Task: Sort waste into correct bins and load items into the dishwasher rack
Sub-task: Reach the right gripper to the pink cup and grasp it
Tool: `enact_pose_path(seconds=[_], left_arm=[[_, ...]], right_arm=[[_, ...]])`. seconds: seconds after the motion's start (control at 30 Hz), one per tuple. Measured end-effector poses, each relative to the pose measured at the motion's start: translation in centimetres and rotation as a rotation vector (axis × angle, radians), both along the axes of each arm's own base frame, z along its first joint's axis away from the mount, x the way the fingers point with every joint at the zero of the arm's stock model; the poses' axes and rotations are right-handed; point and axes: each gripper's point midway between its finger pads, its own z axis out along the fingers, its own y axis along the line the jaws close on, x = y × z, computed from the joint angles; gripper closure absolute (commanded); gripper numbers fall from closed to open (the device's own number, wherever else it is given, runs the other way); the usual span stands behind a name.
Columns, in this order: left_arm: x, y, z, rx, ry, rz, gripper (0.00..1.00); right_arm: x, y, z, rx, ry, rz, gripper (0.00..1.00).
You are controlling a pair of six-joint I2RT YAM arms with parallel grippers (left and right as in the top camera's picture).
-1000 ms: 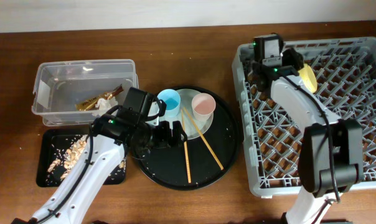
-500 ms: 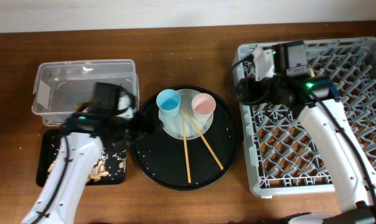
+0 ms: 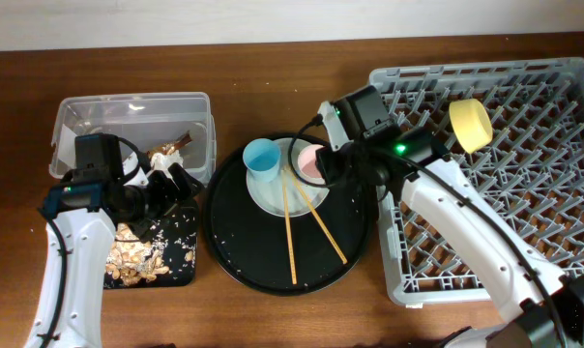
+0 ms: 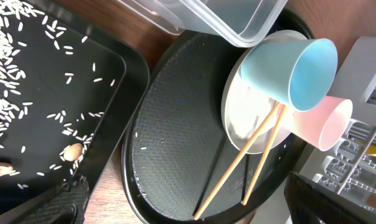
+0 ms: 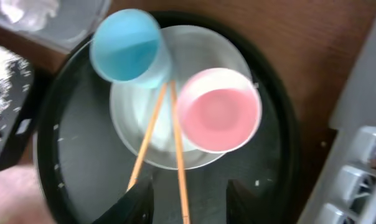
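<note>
Beside the pink cup (image 5: 218, 111), my right gripper (image 5: 189, 194) hangs with jaws spread and empty. I judge a careless approach could knock the adjacent chopsticks (image 5: 149, 134). My left gripper (image 4: 194, 202) also has its jaws spread.

Wood table (image 3: 273, 77): clear tub (image 3: 65, 145) back-L, sm black tray (image 3: 181, 263) in front, maybe touching; round tray (image 3: 244, 253) ctr; rack (image 3: 524, 203) R.

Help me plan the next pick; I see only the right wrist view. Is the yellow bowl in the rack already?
Observer: Yes. The yellow bowl sits tipped in the grey rack, near its far edge.
Operator: Where is the left pincer?
Observer: The left pincer is open, by the corner of the clear tub nearest the round black tray.
Operator: Any wrapper left out on the table?
Observer: None visible; the brown wrapper lies inside the clear tub.
</note>
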Motion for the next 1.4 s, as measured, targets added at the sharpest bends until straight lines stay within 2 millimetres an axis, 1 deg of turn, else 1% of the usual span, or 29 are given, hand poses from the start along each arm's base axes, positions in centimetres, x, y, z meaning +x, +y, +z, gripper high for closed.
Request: enact_pose_path(seconds=[0.1, 0.27, 0.37, 0.47, 0.6, 0.67, 0.8, 0.87, 0.9, 1.1, 1.13, 1.23, 1.27, 1.3, 1.33, 1.37, 1.4], left_arm=[[0.0, 0.0, 0.0, 0.000, 0.000, 0.000, 0.01], [0.0, 0.0, 0.0, 0.000, 0.001, 0.000, 0.01], [0.0, 0.0, 0.0, -0.001, 0.001, 0.000, 0.01], [-0.1, 0.0, 0.0, -0.001, 0.002, 0.000, 0.01], [-0.1, 0.0, 0.0, -0.001, 0.002, 0.000, 0.01], [-0.1, 0.0, 0.0, -0.001, 0.003, 0.000, 0.01], [-0.1, 0.0, 0.0, -0.001, 0.003, 0.000, 0.01], [-0.1, 0.0, 0.0, -0.001, 0.002, 0.000, 0.01], [-0.1, 0.0, 0.0, -0.001, 0.003, 0.000, 0.01], [-0.1, 0.0, 0.0, -0.001, 0.003, 0.000, 0.01], [-0.1, 0.0, 0.0, -0.001, 0.003, 0.000, 0.01], [-0.1, 0.0, 0.0, -0.001, 0.003, 0.000, 0.01], [-0.1, 0.0, 0.0, -0.001, 0.003, 0.000, 0.01], [-0.1, 0.0, 0.0, 0.000, 0.002, 0.000, 0.01], [-0.1, 0.0, 0.0, 0.000, 0.002, 0.000, 0.01], [-0.1, 0.0, 0.0, -0.001, 0.003, 0.000, 0.01], [-0.1, 0.0, 0.0, -0.001, 0.003, 0.000, 0.01]], right_arm=[[0.5, -0.4, -1.1, -0.032, 0.015, -0.028, 0.75], [1.8, -0.3, -3.9, -0.074, 0.038, -0.043, 0.76], [3.2, -0.8, -5.1, -0.125, 0.011, -0.075, 0.76], [4.1, -1.6, -5.5, -0.172, -0.018, -0.106, 0.76], [4.3, -1.9, -5.5, -0.190, -0.030, -0.117, 0.76], [4.0, -1.3, -5.5, -0.160, -0.014, -0.099, 0.76], [2.8, 1.0, -5.5, -0.042, 0.051, -0.025, 0.75], [2.5, 1.4, -5.5, -0.021, 0.065, -0.012, 0.75], [2.3, 1.6, -5.5, -0.011, 0.071, -0.004, 0.71], [1.7, 2.6, -5.5, -0.001, 0.077, 0.033, 0.70], [1.7, 2.7, -5.7, -0.004, 0.079, 0.039, 0.70], [2.1, 3.0, -7.2, -0.014, 0.092, 0.043, 0.71], [2.3, 3.2, -7.9, -0.018, 0.099, 0.047, 0.71], [2.4, 3.3, -8.6, -0.025, 0.107, 0.051, 0.76], [2.5, 3.4, -9.0, -0.028, 0.107, 0.059, 0.78], [2.6, 3.7, -9.0, -0.027, 0.099, 0.069, 0.83], [2.7, 3.8, -9.0, -0.025, 0.092, 0.071, 0.87]])
